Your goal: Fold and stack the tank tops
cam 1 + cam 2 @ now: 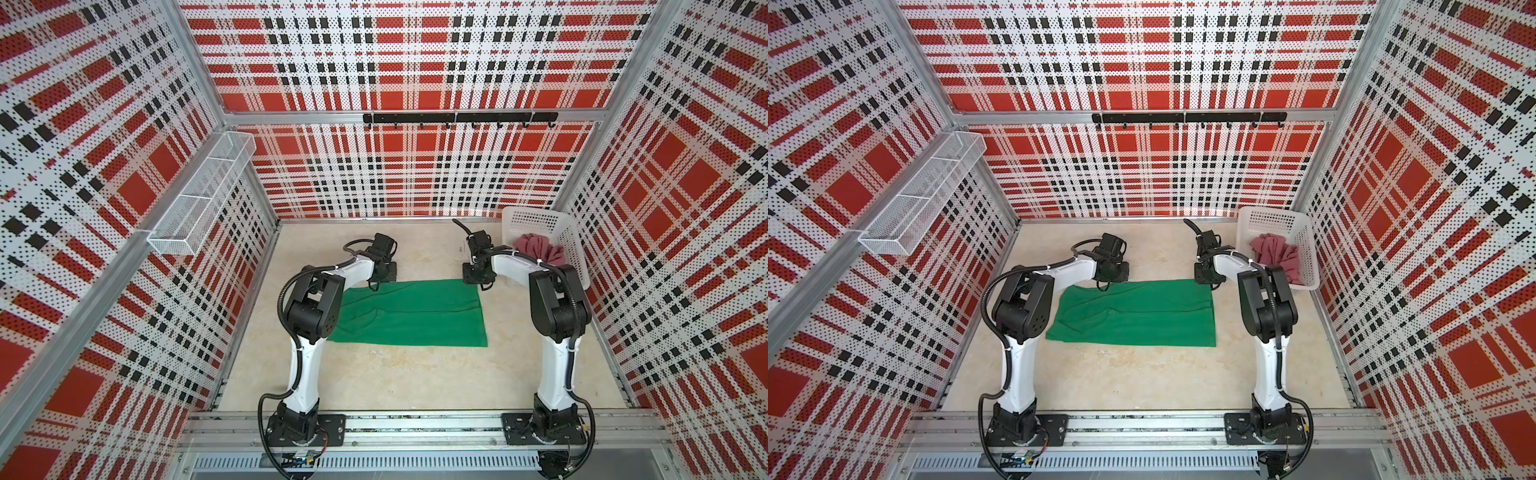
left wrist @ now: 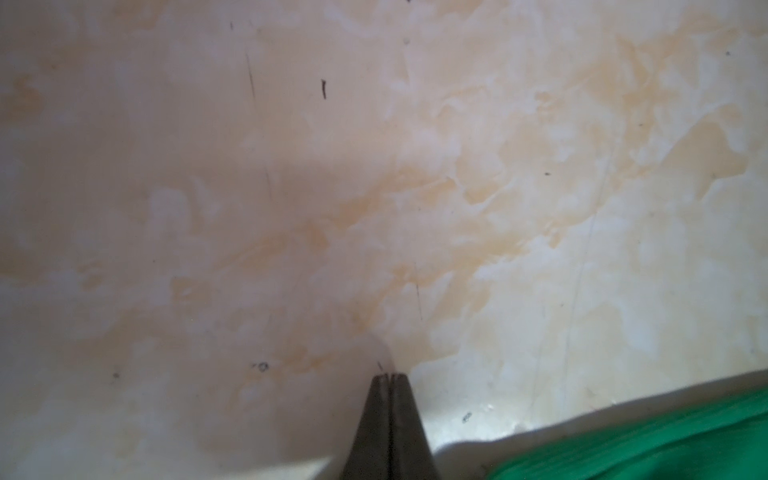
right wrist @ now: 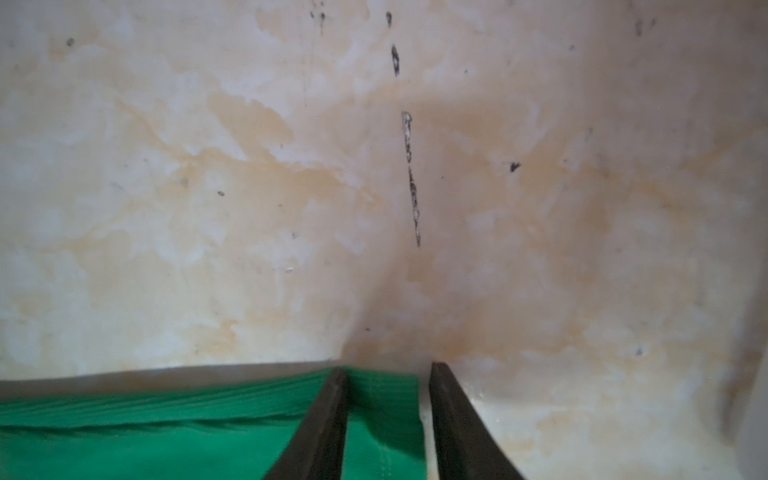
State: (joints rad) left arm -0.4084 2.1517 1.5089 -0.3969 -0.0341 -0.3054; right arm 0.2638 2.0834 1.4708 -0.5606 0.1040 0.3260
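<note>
I see the white perforated basket (image 1: 536, 226) at centre right of both top views, close by the plaid wall (image 1: 665, 208). At the upper left, a wire mesh shelf (image 1: 199, 195) is fixed to the side panel. A black hook rail (image 1: 459, 118) runs across the back, above centre. The beige marbled tabletop (image 1: 395, 374) fills the lower middle. In the right wrist view, a long dark scratch (image 3: 411, 178) marks it. An aluminium track (image 1: 415, 428) crosses the bottom edge.

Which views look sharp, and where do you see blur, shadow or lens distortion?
Both top views: sharp, but the wide lens bends the plaid walls. Left wrist view: soft focus; a dim shadow lies on the table around the shut left gripper. Right wrist view: the green tank top and right gripper are blurred.
</note>
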